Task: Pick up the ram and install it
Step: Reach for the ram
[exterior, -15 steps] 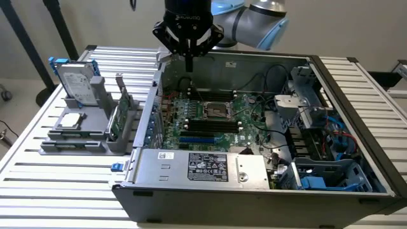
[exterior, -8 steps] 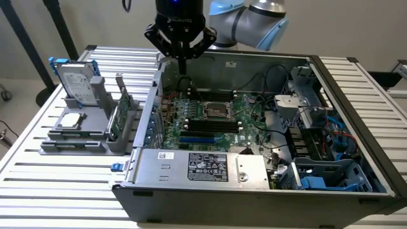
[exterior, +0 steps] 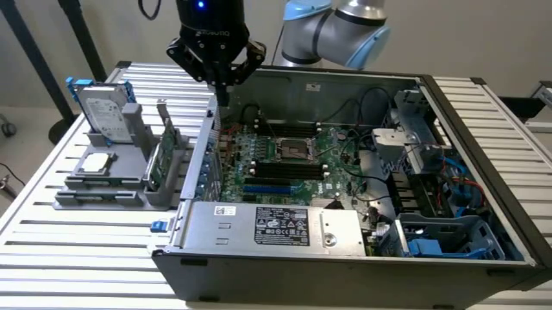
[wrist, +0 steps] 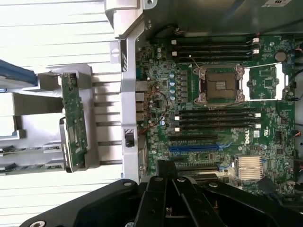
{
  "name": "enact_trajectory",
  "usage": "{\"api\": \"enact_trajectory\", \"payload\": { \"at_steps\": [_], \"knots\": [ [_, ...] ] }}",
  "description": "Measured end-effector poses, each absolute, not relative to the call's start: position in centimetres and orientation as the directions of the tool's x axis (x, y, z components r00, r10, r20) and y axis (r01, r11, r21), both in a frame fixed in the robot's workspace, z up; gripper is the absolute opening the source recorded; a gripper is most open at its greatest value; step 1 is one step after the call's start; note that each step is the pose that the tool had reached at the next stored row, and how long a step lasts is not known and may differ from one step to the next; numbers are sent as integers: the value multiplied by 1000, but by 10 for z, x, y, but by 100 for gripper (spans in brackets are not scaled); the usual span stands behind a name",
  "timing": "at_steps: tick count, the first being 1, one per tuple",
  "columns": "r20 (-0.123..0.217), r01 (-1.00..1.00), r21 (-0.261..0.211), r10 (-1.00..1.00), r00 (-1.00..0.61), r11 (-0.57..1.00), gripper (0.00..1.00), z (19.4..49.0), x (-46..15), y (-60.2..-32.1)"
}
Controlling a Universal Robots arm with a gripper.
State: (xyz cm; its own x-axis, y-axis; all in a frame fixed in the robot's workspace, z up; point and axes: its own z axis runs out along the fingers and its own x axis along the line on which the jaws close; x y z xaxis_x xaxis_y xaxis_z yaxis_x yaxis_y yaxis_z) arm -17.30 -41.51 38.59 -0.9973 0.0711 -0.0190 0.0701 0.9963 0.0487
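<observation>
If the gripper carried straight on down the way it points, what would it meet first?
Likely the motherboard at its edge beside the case wall; the gripper hangs close to that wall, so depth leaves it unsure.

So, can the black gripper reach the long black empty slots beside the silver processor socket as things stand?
Probably yes: the gripper hangs over the edge of the open grey case, and nothing seems to cross those slots.

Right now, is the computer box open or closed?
Open: the computer case has no side cover, so the motherboard shows inside.
</observation>
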Motion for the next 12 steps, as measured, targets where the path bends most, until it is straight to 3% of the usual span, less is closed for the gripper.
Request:
{"api": "enact_trajectory", "payload": {
  "at_steps": [12],
  "knots": [
    [-19, 70, 49, 71, -997, 996, 11, 376, -228, -417]
  ]
}}
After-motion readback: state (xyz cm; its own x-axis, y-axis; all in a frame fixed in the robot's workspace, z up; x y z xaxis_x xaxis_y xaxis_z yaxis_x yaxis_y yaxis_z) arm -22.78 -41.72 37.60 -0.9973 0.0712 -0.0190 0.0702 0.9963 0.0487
